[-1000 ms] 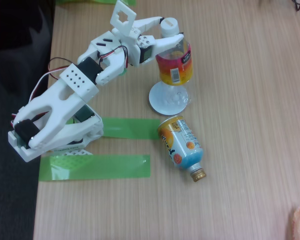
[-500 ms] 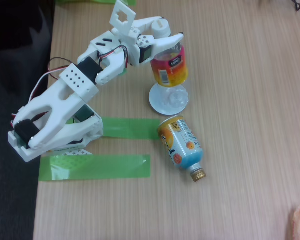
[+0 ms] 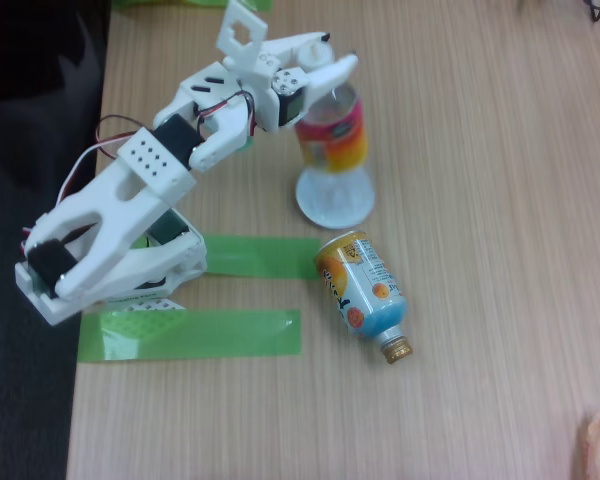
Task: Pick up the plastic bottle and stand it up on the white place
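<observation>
The plastic bottle [image 3: 332, 135], clear with a red and yellow label, stands close to upright with its clear base on the white place [image 3: 308, 203], a small round disc on the wooden table. My gripper [image 3: 333, 56] reaches in from the left and is shut on the bottle's top. Its white fingers [image 3: 338, 68] sit on either side of the neck and leave most of the white cap in view.
An orange and light-blue bottle-can [image 3: 365, 292] with a gold cap lies on its side just in front of the disc. Two green tape strips [image 3: 195, 333] lie by the arm's base [image 3: 110, 250] at the left table edge. Bare wood stretches to the right.
The held bottle has shifted slightly left over the disc, still nearly upright. The gripper has stayed almost in place.
</observation>
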Controlling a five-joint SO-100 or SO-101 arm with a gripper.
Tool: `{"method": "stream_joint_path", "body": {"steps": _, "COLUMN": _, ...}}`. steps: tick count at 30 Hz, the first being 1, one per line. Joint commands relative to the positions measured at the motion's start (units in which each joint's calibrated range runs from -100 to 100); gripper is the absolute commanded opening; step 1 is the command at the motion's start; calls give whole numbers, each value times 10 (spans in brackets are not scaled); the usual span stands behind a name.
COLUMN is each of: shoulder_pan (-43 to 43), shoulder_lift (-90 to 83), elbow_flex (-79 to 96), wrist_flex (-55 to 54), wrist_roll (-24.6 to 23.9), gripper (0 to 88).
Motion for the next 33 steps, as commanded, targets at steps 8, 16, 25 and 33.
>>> {"method": "stream_joint_path", "body": {"steps": 8, "shoulder_pan": 1, "shoulder_lift": 9, "elbow_flex": 3, "wrist_flex": -1, "wrist_roll": -2, "gripper": 20}}
{"method": "stream_joint_path", "body": {"steps": 16, "shoulder_pan": 2, "shoulder_lift": 8, "elbow_flex": 2, "wrist_flex": -1, "wrist_roll": -2, "gripper": 17}}
{"method": "stream_joint_path", "body": {"steps": 25, "shoulder_pan": 21, "shoulder_lift": 3, "elbow_flex": -4, "wrist_flex": -1, "wrist_roll": -2, "gripper": 21}}
{"method": "stream_joint_path", "body": {"steps": 33, "shoulder_pan": 47, "shoulder_lift": 2, "elbow_flex": -2, "wrist_flex": -1, "wrist_roll": -2, "gripper": 22}}
